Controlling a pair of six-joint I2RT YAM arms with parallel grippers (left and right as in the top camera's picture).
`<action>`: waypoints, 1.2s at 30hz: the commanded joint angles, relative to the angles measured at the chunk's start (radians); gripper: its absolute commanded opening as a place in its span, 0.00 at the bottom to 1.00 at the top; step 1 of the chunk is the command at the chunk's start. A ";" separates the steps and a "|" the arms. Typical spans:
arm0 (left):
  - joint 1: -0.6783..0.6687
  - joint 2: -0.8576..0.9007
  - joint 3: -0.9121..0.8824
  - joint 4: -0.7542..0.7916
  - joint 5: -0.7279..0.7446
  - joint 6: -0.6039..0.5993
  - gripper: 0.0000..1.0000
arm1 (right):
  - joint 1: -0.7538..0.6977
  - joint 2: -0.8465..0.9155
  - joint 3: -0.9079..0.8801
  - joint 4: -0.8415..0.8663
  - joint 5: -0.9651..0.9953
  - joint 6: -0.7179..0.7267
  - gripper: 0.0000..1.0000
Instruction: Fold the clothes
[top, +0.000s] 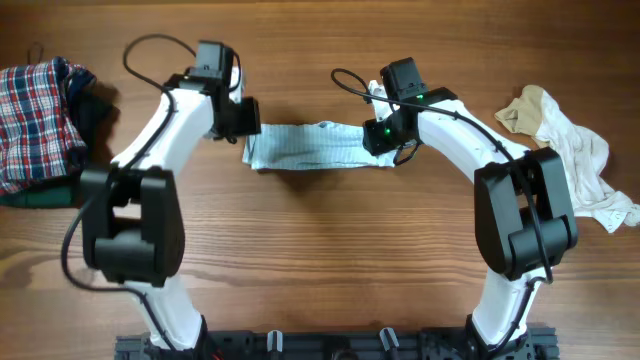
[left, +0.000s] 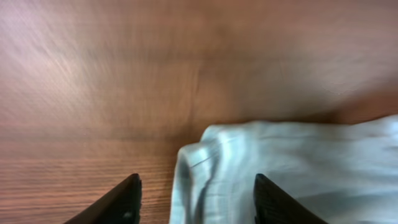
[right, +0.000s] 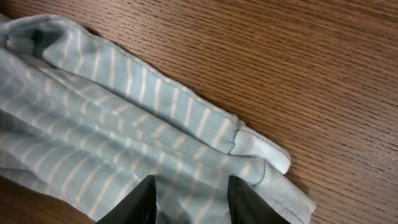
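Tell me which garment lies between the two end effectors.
The pale blue striped garment, mid-table; the plaid one sits far left, the cream one far right.

Striped garment (top: 330, 260) between plaid pile (top: 35, 110), cream pile (top: 575, 150)

table (top: 320, 260) | brown wood | grain runs left to right

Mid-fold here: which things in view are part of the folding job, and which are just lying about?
Job: pale blue striped garment, centre; plaid garment over a dark green one, left; cream and tan garments, right.
Not part of it: wooden table; black base rail.
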 joint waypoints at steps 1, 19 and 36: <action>0.004 -0.085 0.039 -0.005 -0.005 0.005 0.67 | -0.003 -0.003 0.018 0.011 -0.071 -0.002 0.39; 0.003 -0.079 -0.007 -0.039 0.066 0.006 0.65 | -0.003 -0.137 -0.122 0.047 0.171 0.309 0.64; 0.003 -0.079 -0.007 -0.040 0.066 0.005 0.65 | -0.005 0.008 -0.134 0.053 0.153 0.278 0.24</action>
